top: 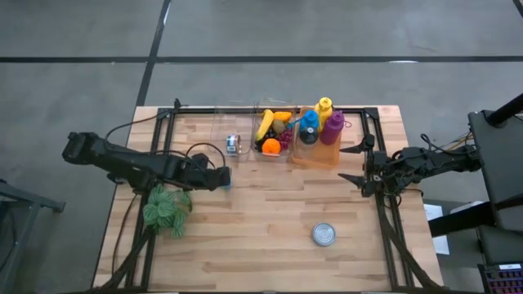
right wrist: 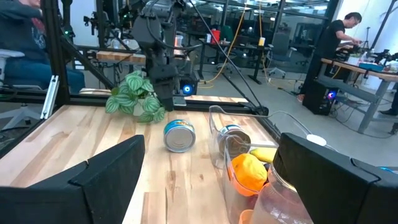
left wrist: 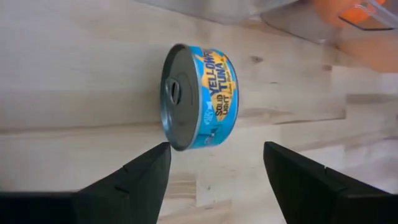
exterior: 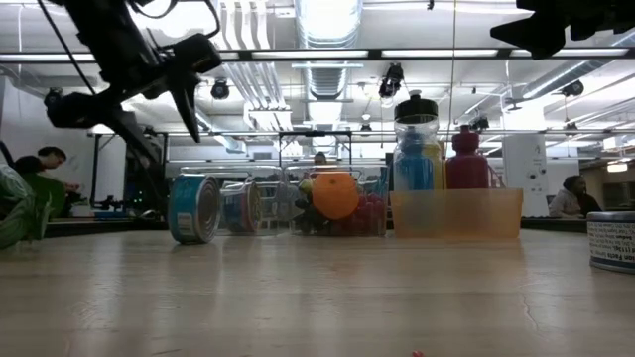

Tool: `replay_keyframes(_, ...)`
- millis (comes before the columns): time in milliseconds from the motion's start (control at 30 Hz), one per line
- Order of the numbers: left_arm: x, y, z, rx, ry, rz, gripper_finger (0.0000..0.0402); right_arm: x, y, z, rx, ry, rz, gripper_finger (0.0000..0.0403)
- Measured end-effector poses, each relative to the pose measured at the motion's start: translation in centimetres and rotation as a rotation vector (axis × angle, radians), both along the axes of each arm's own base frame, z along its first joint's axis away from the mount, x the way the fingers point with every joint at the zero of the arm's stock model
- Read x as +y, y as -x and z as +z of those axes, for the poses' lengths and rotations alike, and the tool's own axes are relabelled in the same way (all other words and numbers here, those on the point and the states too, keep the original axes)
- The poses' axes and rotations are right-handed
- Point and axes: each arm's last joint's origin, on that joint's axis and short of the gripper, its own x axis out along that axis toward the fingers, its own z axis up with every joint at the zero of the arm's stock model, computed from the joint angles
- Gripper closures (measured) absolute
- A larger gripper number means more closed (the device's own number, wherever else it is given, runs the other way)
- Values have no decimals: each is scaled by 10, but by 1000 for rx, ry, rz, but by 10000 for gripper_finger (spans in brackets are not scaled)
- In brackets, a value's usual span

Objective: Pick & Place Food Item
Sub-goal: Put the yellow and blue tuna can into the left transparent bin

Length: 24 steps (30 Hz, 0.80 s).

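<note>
Two tuna cans show on the wooden table (top: 261, 216). One, a blue tuna can (left wrist: 200, 97), lies on its side just ahead of the left gripper (left wrist: 214, 168); its label reads "YELLOW TUNA" and "SOLID LIGHT", with its pull-tab lid facing sideways. That gripper's two dark fingers (left wrist: 134, 177) stand parted, wider than the can, holding nothing and apart from the can. Beside the can, past it, sits a clear bin (top: 274, 135) holding one banana (top: 264, 124), one orange (top: 270, 146) and some other fruit too small to count. Just beyond the bin, an orange tray (top: 317, 155) holds four bottles: blue (top: 309, 126), yellow (top: 324, 107), purple and clear (top: 333, 127). A second, upright can (top: 324, 235) stands well apart from the blue can, near the table's right front. One leafy plant (top: 167, 209) lies near the left arm. The right gripper (top: 360, 167) hovers beside the tray, fingers spread wide and empty.
</note>
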Motion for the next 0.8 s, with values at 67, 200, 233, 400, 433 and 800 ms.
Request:
replay_keyframes(67, -1, -7, 6, 41, -14, 4, 141, 0, 0, 0, 0, 2, 0, 32)
replay_keyframes(200, -4, -24, 20, 136, -40, 7, 141, 0, 0, 0, 0, 2, 0, 32)
replay_keyframes(233, -4, -29, 23, 158, -48, 9, 141, 0, 0, 0, 0, 2, 0, 32)
replay_keyframes(400, 2, -46, 32, 216, -73, -14, 141, 0, 0, 0, 0, 1, 0, 32)
replay_keyframes(433, 4, -49, 33, 217, -70, -18, 141, 0, 0, 0, 0, 0, 0, 32)
replay_keyframes(800, 25, -62, 18, 288, -27, 12, 142, 0, 0, 0, 0, 2, 0, 32)
